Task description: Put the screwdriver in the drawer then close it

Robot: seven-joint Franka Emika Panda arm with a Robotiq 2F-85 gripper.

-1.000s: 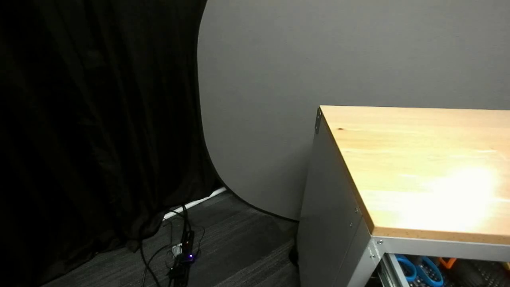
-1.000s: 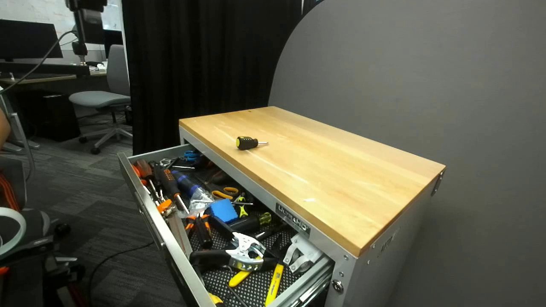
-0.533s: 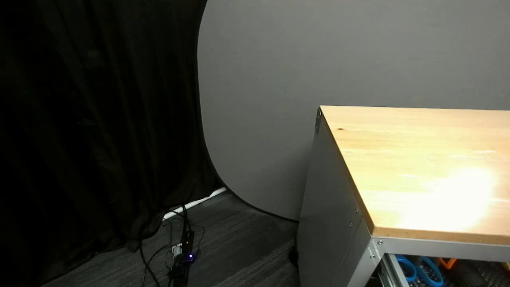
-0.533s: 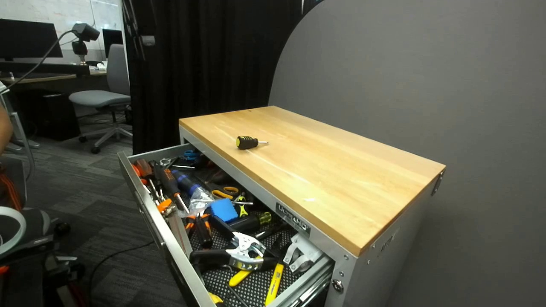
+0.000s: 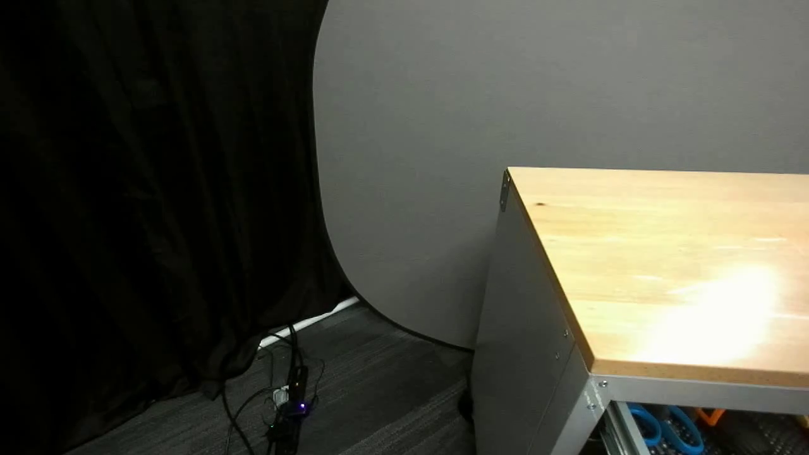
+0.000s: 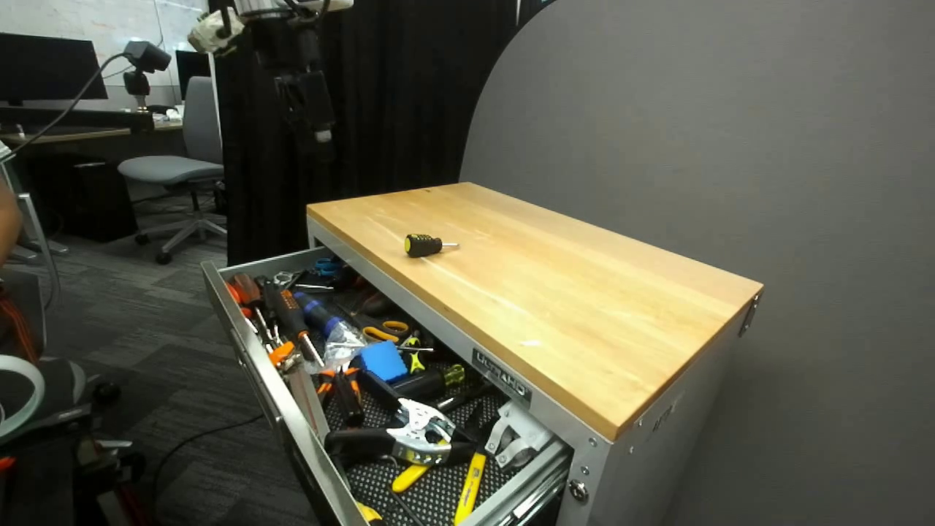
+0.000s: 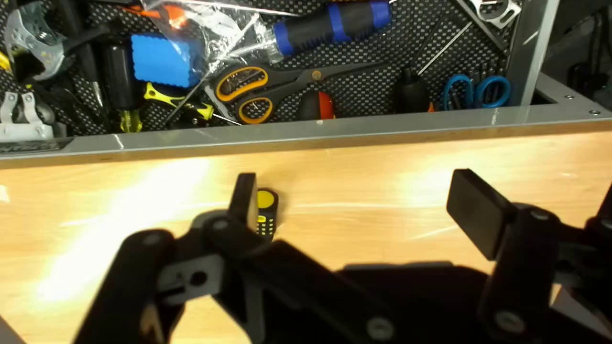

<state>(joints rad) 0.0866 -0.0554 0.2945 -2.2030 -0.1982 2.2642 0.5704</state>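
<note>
Grey backdrop (image 6: pixel 657 146); wood surface (image 6: pixel 570 292) behind open drawer (image 6: pixel 274 383). Screwdriver (image 6: pixel 422 245) on surface, handle (image 7: pixel 267 212) twd drawer, not yet stowed. Step: prob. approach for pick. Next: needs jaws centred over handle, lowered, closed, then carry over drawer. Jaws spread wide, nothing betw. them; hang higher than drawer, no contact seen.

At eleven o'clock in an exterior view, the arm (image 6: pixel 283 55) is mostly black, white on top, with a pale, mottled lump (image 6: pixel 214 31) at its ten o'clock, a dark cable (image 6: pixel 314 12) at one and a pale patch (image 6: pixel 323 136) at five. In the wrist view, the gripper (image 7: pixel 361 208) is black, with flat pads (image 7: pixel 475 215), rounded bars (image 7: pixel 311 286), silver screws (image 7: pixel 380 328) at four and five o'clock, and toward eight a holed grey plate (image 7: pixel 211 273).
</note>
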